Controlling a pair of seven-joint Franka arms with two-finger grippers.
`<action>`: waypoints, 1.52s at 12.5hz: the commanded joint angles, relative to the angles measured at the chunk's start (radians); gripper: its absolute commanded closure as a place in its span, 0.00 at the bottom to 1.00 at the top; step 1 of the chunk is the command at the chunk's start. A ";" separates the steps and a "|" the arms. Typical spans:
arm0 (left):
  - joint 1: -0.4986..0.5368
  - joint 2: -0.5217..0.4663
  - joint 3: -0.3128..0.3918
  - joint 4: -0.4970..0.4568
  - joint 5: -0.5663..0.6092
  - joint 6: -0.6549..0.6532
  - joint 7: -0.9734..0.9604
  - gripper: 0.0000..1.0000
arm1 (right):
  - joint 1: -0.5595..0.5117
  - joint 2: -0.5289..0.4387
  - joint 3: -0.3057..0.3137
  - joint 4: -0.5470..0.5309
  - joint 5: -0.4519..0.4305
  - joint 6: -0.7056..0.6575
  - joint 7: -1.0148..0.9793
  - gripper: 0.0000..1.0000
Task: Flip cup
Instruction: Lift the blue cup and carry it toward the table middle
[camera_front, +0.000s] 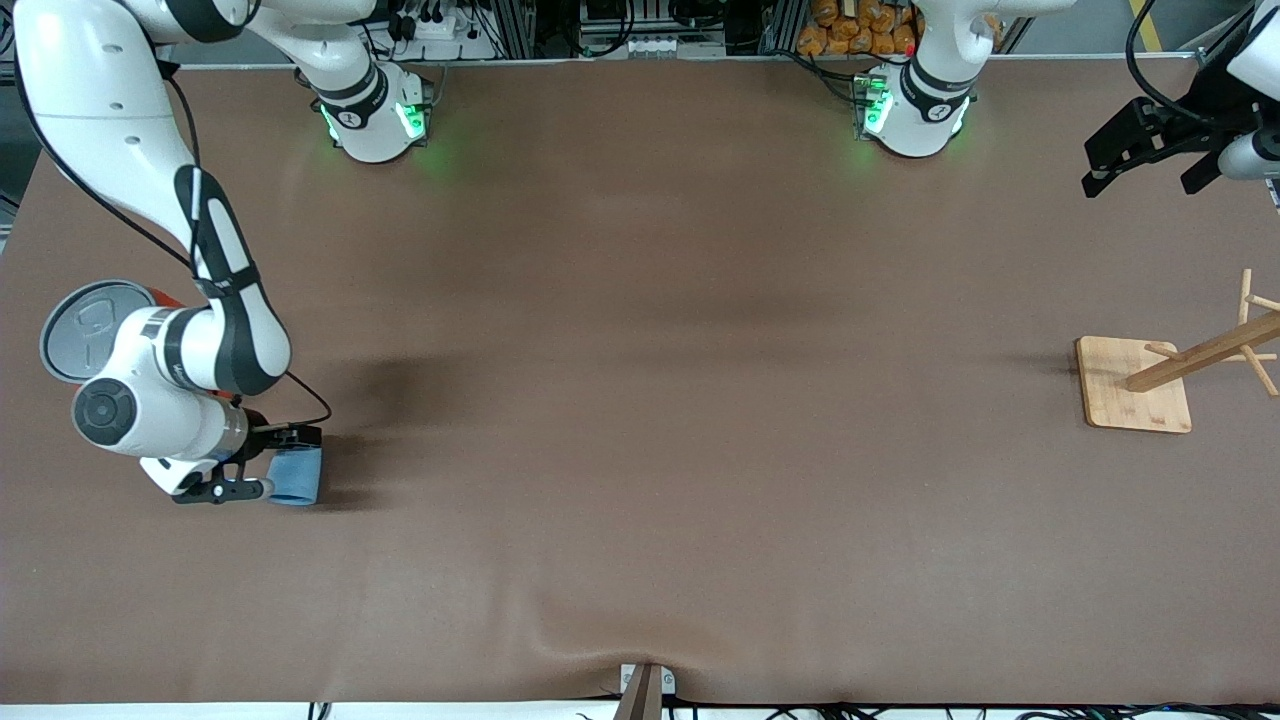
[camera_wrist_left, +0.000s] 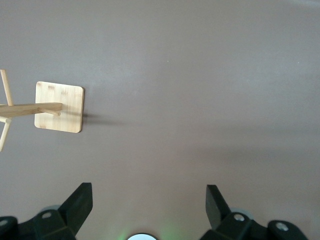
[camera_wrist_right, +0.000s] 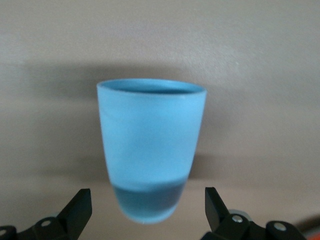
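Two grippers show spread jaws: the right gripper (camera_front: 268, 462) sits low at the right arm's end of the counter (camera_front: 640, 400) with the light-blue cup (camera_front: 297, 477) between its jaws, ungripped, while the left gripper (camera_front: 1150, 165) waits over the counter near the wooden rack (camera_front: 1180, 375).

The cup (camera_front: 297, 477), small, light blue, plain, tapered and without a handle, was seen at about eight o'clock in the front view, at the right arm's end of the table. In the right wrist view, the cup (camera_wrist_right: 150, 152) was shown between the open fingers, its wide mouth turned away from the wrist.
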 joint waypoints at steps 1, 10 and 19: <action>0.005 0.006 -0.001 0.020 0.004 -0.001 0.010 0.00 | -0.003 0.020 0.004 0.023 0.020 0.007 -0.036 0.00; -0.001 0.005 -0.004 0.032 -0.011 0.033 0.007 0.00 | -0.009 0.068 0.004 0.020 0.018 0.189 -0.119 0.31; -0.004 0.005 -0.004 0.034 -0.013 0.040 0.007 0.00 | 0.006 -0.006 0.229 0.077 0.110 0.031 -0.737 0.34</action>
